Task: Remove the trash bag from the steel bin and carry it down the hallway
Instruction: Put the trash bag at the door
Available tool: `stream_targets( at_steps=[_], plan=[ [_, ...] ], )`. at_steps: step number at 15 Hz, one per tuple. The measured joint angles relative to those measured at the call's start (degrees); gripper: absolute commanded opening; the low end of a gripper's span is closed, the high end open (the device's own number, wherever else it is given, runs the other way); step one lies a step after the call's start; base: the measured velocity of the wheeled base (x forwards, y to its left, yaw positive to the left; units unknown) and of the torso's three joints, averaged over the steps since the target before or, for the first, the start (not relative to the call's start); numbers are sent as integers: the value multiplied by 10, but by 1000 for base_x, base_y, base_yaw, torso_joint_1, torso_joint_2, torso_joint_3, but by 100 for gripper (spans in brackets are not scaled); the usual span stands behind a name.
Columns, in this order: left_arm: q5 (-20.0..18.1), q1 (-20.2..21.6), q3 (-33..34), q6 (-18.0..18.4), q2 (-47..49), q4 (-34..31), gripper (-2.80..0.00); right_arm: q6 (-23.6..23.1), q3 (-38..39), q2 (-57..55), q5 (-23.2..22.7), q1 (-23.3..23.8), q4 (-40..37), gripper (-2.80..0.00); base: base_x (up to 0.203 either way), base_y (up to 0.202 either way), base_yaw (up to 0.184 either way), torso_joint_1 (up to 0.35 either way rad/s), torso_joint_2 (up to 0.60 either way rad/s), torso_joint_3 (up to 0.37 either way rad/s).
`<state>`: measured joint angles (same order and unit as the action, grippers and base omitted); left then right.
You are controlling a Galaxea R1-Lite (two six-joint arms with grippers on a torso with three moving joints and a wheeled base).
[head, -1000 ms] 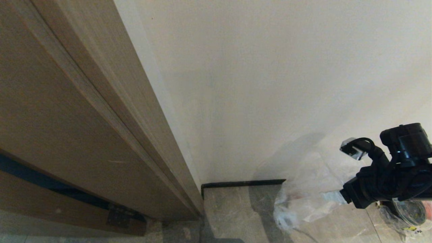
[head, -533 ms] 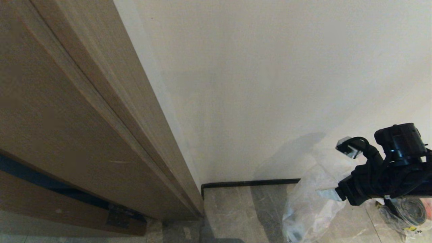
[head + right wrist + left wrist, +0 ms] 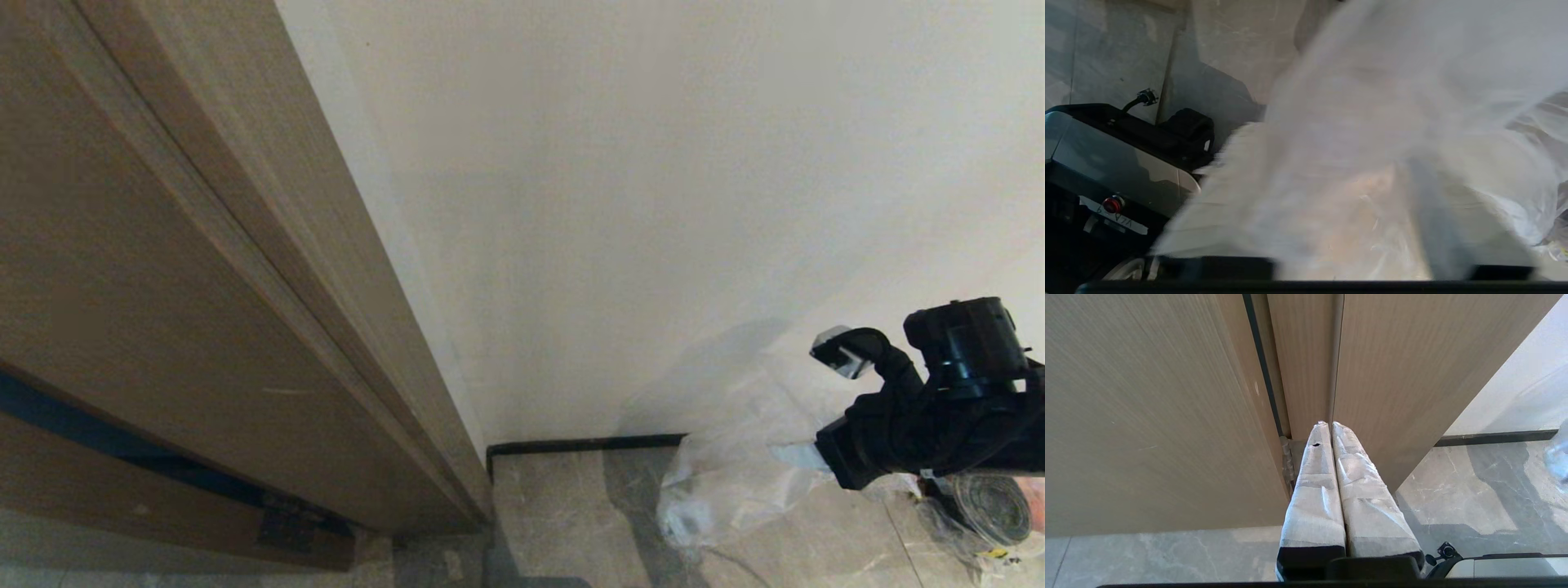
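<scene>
The trash bag [image 3: 735,482] is a clear crinkly film hanging from my right gripper above the marbled hallway floor [image 3: 571,523], against the white wall. My right gripper [image 3: 796,457] reaches into its upper folds from the right. In the right wrist view the trash bag [image 3: 1392,81] drapes in a blur over the right gripper [image 3: 1327,147]. A round dark-rimmed thing [image 3: 984,506] under the right arm looks like the steel bin, mostly hidden. My left gripper [image 3: 1329,424] is shut and empty, parked near the wooden door.
A wooden door and its frame [image 3: 204,327] fill the left side. A black skirting strip [image 3: 588,445] runs along the foot of the wall. The robot's own base [image 3: 1118,163] stands close beside the bag. Something reddish [image 3: 1035,490] shows at the right edge.
The right arm has edged a little to the left, toward the wall. The bag's film drew in to the right, then spread out leftward again.
</scene>
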<state>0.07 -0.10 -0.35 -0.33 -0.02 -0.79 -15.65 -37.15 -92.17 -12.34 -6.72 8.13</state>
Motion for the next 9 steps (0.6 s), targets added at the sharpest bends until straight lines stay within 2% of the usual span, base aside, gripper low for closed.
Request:
stream_targets(
  at_steps=[9],
  plan=[
    [0,0,0,0,0,0,-280,-11,-5,2,-1,-6,15,-280,0,0,0,0,0,0]
  ],
)
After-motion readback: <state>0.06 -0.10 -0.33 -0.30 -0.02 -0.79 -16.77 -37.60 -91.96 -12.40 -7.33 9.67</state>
